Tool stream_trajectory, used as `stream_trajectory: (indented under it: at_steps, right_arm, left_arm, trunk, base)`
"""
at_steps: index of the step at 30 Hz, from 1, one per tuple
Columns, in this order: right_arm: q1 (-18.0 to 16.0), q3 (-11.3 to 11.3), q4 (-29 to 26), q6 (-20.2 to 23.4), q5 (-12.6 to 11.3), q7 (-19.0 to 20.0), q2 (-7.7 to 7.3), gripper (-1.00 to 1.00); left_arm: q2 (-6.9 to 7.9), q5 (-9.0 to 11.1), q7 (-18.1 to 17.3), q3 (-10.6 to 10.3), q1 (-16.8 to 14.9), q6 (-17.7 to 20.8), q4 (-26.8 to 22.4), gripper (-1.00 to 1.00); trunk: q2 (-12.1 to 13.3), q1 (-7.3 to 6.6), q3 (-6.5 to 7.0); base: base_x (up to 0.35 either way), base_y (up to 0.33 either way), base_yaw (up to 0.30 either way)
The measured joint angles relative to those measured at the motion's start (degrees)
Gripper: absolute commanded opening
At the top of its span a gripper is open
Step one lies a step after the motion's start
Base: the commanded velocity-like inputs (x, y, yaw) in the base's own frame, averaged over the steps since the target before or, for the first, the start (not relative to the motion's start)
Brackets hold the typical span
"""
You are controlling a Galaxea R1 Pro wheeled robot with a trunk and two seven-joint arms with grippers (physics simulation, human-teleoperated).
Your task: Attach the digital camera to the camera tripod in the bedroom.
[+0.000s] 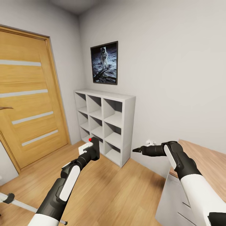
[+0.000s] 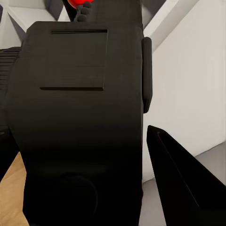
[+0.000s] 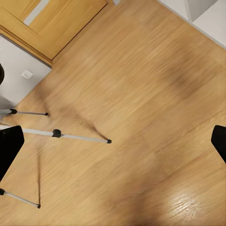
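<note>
One chunky black digital camera (image 1: 93, 147), topped by a red dot, is clamped in the left pincer (image 1: 89, 150); the right pincer (image 1: 137, 150) is spread open above the floor (image 3: 141, 117).

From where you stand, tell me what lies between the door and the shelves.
In the head view, only a strip of pale wall and bare wood floor lies between the door and the shelves.
</note>
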Motion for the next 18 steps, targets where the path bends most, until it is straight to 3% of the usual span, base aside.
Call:
stream_trajectory:
  at_steps: [8, 12, 18]
  right_arm:
    - [0.0, -0.07, 0.25, -0.04, -0.08, 0.05, -0.04, 1.0]
    - [0.01, 0.04, 8.77, -0.66, 1.13, -0.14, -0.33, 1.0]
    - [0.0, 0.08, 23.0, -7.43, 6.69, -0.56, -0.47, 1.0]
  left_arm:
    - [0.0, 0.08, 0.04, 0.1, 0.0, 0.01, 1.19, -1.0]
    - [0.33, -0.12, -0.17, 0.22, 0.0, -0.21, 5.8, -1.0]
    - [1.49, 0.03, 0.11, 0.35, 0.01, -0.04, 14.01, -1.0]
  trunk:
    - [3.22, -1.76, 1.44]
    - [4.83, -2.64, 2.16]
    - [7.24, -3.95, 3.23]
  base:
    - [0.0, 0.0, 0.0]
    - [0.0, 0.0, 0.0]
    - [0.0, 0.0, 0.0]
